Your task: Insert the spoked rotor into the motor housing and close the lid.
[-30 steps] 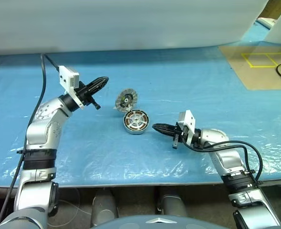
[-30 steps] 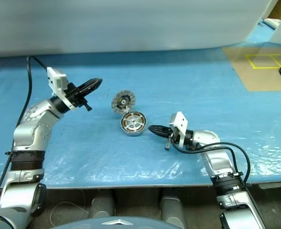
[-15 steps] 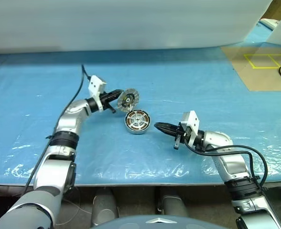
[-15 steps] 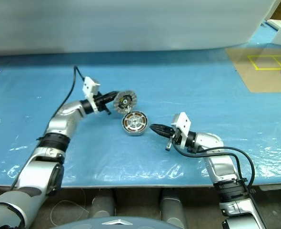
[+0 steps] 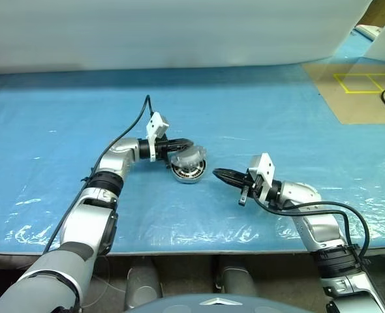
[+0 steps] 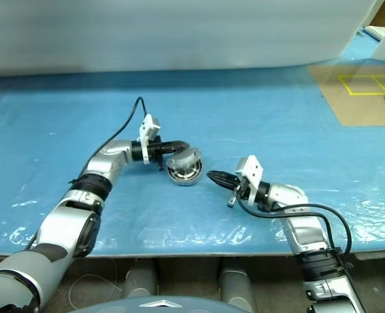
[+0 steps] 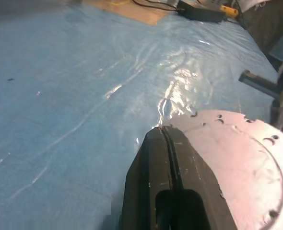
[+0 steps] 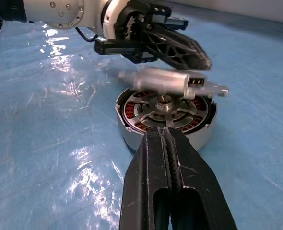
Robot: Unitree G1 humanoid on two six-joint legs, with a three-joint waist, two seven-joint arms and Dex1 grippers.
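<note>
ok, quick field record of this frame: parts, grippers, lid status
surface: blue plastic sheet over the table
motor housing: flat on the sheet, copper windings visible, spoked rotor already seated inside
lid: tilted over the housing's far side, blurred, not seated
left gripper: shut, tips on top of the lid, pushing rather than gripping it
right gripper: shut, holding nothing, tips pointing at the housing's near side; contact unclear
task state: rotor in, lid not yet closed
</note>
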